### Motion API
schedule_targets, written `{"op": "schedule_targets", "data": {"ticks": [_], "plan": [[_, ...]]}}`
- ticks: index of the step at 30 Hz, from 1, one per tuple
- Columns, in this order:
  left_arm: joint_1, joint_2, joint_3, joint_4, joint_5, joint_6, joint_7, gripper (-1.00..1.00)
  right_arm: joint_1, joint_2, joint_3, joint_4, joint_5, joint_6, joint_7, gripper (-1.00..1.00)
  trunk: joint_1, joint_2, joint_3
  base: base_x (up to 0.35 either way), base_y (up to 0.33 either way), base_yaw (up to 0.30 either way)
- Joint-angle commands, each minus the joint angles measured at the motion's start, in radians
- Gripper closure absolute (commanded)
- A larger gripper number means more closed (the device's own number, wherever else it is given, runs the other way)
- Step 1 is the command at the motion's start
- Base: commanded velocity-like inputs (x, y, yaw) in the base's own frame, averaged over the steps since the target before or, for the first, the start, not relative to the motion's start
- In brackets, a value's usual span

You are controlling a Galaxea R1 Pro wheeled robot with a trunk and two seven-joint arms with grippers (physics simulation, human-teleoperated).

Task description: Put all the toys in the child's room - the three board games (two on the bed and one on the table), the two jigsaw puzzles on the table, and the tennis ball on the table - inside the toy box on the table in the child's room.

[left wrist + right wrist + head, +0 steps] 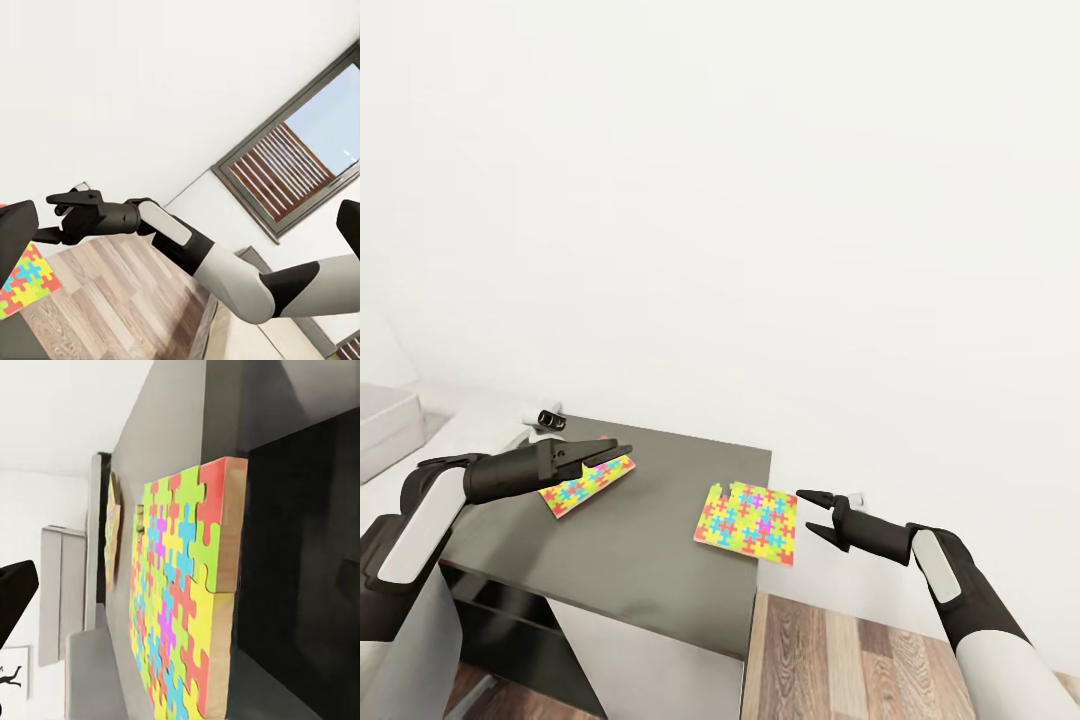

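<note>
Both sets of jaws are telling a similar story: the left gripper (pixel 615 453) is reaching over the dark grey section of the table (pixel 630 570) with its fingers spread wide above one jigsaw puzzle (pixel 582 486), which is lying flat on the surface, while the right gripper (pixel 810 512) is hovering with its fingers spread just beside the second jigsaw puzzle (pixel 748 522), not touching it. That second sheet is lying flat at the table's right edge, partly overhanging it, and the right wrist view is showing its wooden backing (pixel 232 577) under the yellow, blue, red and green pieces. At the far left, a light grey tub's corner (pixel 385 425) is showing; its contents cannot be made out. No writing is legible. Wood-plank floor (pixel 840 660) is showing beneath the right arm
</note>
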Motion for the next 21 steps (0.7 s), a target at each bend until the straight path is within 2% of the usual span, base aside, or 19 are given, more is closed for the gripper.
{"op": "schedule_targets", "data": {"ticks": [1,5,10,21], "plan": [[-0.001,0.001,-0.001,0.0,0.001,0.004,-0.003,-1.0,-0.001,0.0,-0.003,0.0,0.005,0.004,0.006,-1.0,0.0,-0.001,-0.001,0.0,0.0,0.0],[-0.001,0.001,-0.001,0.0,0.001,0.004,-0.003,-1.0,-0.001,0.001,-0.003,0.0,0.005,0.004,0.006,-1.0,0.0,-0.001,-0.001,0.0,0.0,0.0],[-0.001,0.001,-0.001,0.001,0.001,0.004,-0.003,-1.0,-0.001,0.001,-0.003,0.0,0.005,0.004,0.006,-1.0,0.019,-0.036,-0.017,0.0,0.0,0.0],[-0.001,0.001,-0.001,0.001,0.001,0.004,-0.003,-1.0,-0.001,0.001,-0.002,0.0,0.005,0.004,0.006,-1.0,0.019,-0.036,-0.017,0.0,0.0,0.0]]}}
